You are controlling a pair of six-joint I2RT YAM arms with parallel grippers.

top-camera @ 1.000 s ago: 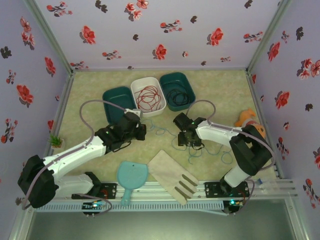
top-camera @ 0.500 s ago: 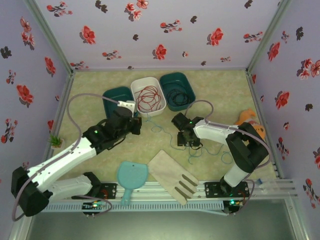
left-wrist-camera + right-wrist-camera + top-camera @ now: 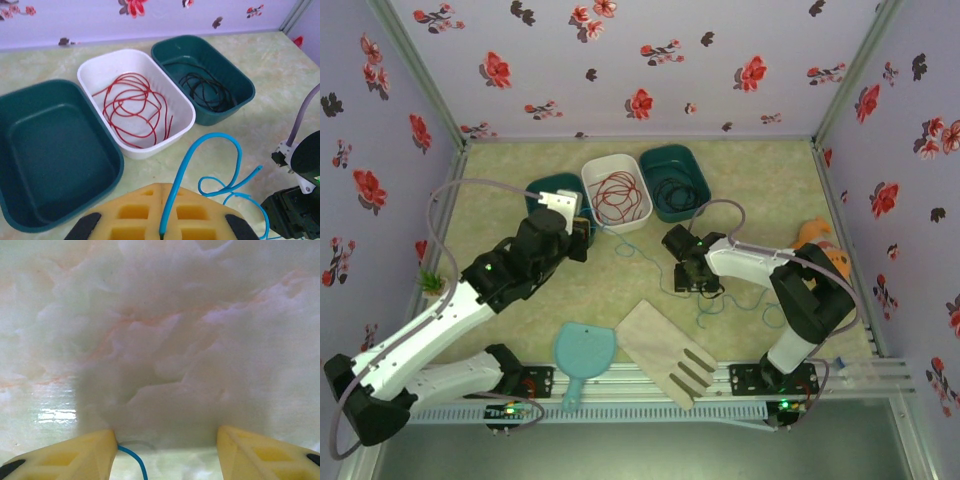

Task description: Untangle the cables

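The red cable (image 3: 132,107) lies coiled in the white bin (image 3: 186,120). The black cable (image 3: 207,90) is coiled in the right teal bin (image 3: 245,97). My left gripper (image 3: 162,189) is shut on the teal-blue cable (image 3: 220,137), which arcs up from the pads and loops down to the table. From above, that gripper (image 3: 578,232) hovers beside the left teal bin (image 3: 542,188), and the blue cable (image 3: 638,256) trails right toward my right gripper (image 3: 692,278). The right gripper (image 3: 167,437) stands open just above the table, a blue strand (image 3: 136,461) beside its left finger (image 3: 90,452).
The left teal bin (image 3: 116,165) holds nothing. A light-blue dustpan (image 3: 583,355) and a beige slotted board (image 3: 665,352) lie near the front edge. An orange toy (image 3: 815,240) sits at the right wall and a small green plant (image 3: 432,282) at the left.
My left arm has swung back and to the left toward the bins, drawing the blue cable with it. The right gripper has stayed almost in place, its jaws slightly narrower.
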